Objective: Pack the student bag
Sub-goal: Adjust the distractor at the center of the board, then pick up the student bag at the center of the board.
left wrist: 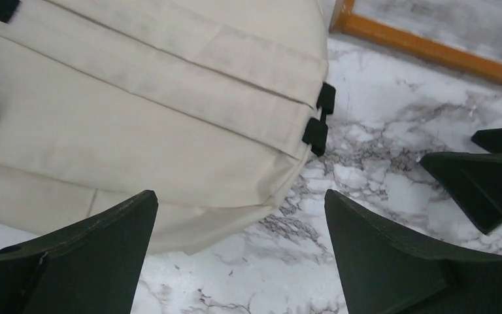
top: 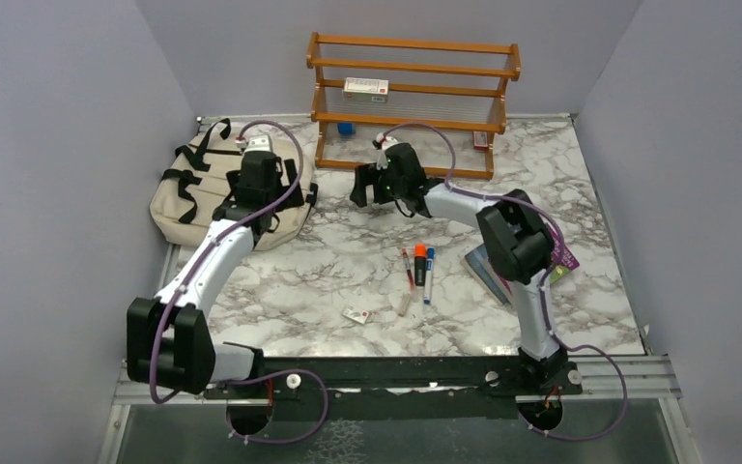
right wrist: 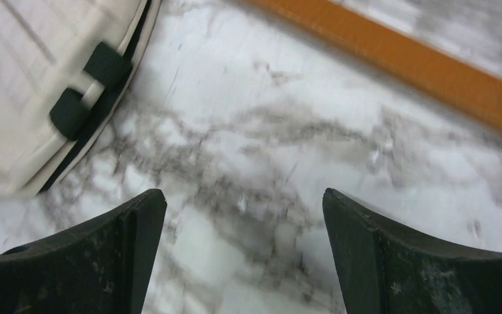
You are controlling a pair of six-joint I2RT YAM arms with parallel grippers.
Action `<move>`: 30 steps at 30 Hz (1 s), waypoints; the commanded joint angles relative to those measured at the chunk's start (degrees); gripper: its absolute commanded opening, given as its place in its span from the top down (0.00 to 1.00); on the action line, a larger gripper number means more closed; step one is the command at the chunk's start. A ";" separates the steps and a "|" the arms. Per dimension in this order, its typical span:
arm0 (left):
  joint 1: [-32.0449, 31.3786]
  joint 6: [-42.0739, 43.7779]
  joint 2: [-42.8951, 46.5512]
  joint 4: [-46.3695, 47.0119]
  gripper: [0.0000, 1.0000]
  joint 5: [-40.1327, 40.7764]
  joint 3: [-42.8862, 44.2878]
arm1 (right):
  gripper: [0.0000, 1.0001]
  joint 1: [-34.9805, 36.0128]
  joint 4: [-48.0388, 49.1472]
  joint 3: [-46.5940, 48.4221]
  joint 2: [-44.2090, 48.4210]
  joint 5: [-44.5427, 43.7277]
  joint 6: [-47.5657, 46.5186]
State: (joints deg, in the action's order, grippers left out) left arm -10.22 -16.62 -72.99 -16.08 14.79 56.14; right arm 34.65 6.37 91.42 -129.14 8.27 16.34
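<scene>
While both arms reach out over the marble table [top: 348,253], we record their poses against the wooden rack [top: 413,97] at the far wall.

Left arm: the elbow is folded back far from the rack and the forearm stretches toward the rack's left end. The left gripper [left wrist: 240,199] hangs over the edge of the student bag [top: 203,193] that faces the rack. Its jaws stand wide, holding nothing and touching nothing. One fingertip is over cream fabric, the other over bare marble.

Right arm: the elbow is raised in front of the rack's right half and the forearm runs leftward along the rack's front. The right gripper [right wrist: 244,196] slants down to the left just in front of the rack's left foot. Its jaws are spread wide and empty over marble.

The student bag lies flat just left of the rack and apart from its base rail. Its two black tabs [right wrist: 88,88] face the rack.

Pens [top: 419,271] lie well in front of the rack.
</scene>
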 commanded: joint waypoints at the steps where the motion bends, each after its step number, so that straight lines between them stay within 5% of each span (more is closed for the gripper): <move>1: -6.03 0.36 -5.35 -3.60 0.01 2.51 1.97 | 0.05 0.38 2.57 -9.43 13.88 1.59 1.64; 11: -10.94 0.03 -19.48 -8.64 0.01 10.22 5.29 | 0.04 0.43 0.92 -29.76 35.69 4.55 3.33; 20: -12.98 5.29 -32.97 -14.38 0.02 18.82 17.37 | 0.04 0.37 -2.28 -39.68 44.73 7.37 3.80; 30: -12.99 7.22 -39.26 -16.19 0.20 21.31 19.53 | 0.04 0.34 -4.92 -41.92 47.82 7.89 2.21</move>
State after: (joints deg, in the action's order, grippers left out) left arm -23.27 -10.76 -110.34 -30.35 33.50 74.24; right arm 34.81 2.74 49.54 -83.55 14.37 19.44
